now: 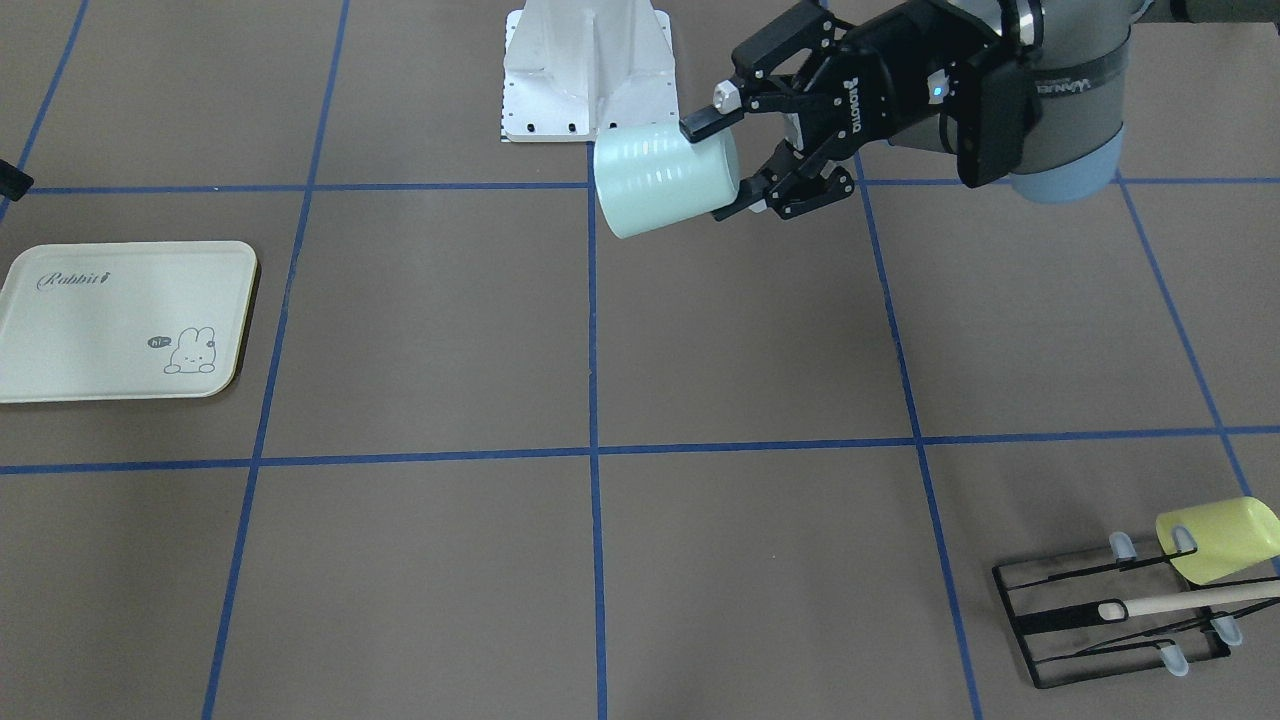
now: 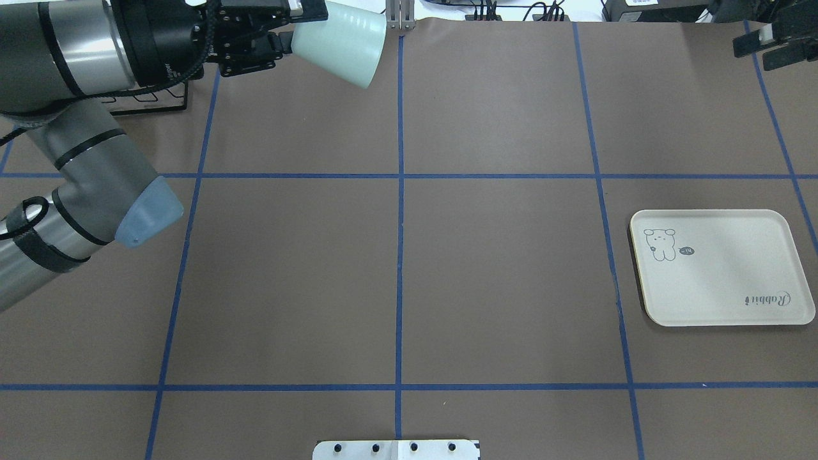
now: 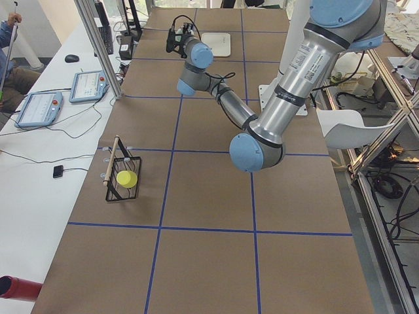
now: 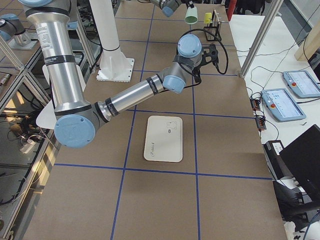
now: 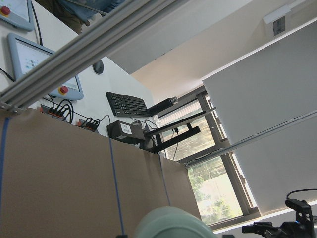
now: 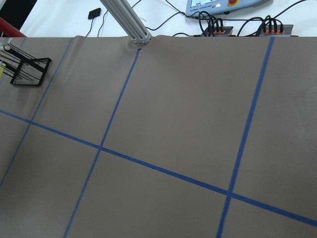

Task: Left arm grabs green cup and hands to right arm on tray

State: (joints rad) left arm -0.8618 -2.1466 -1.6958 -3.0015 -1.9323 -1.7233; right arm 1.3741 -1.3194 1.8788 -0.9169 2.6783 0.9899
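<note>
Two cups are here: one green cup (image 1: 660, 180) and one yellow cup (image 1: 1220, 540), which sits on the one black rack (image 1: 1100, 620). The one tray (image 1: 120, 320) on the bench (image 1: 750, 350) says "Rabbit" (its bunny (image 1: 192, 352) says "hi"). The left hand (image 1: 720, 165) is clamped on the green cup, holding it sideways off the bench, well apart from the tray. The right hand (image 2: 767, 51) has its fingers apart.

The left arm (image 2: 83, 166) and right arm (image 4: 125, 95) are twin silver-grey tubes with black bands and pale-blue joint caps (image 2: 144, 214). A braided black cable (image 2: 203, 45) runs beside the left wrist. The left gripper (image 1: 722, 165) is black with white lettering. The white base (image 1: 560, 90) carries dark screws.
</note>
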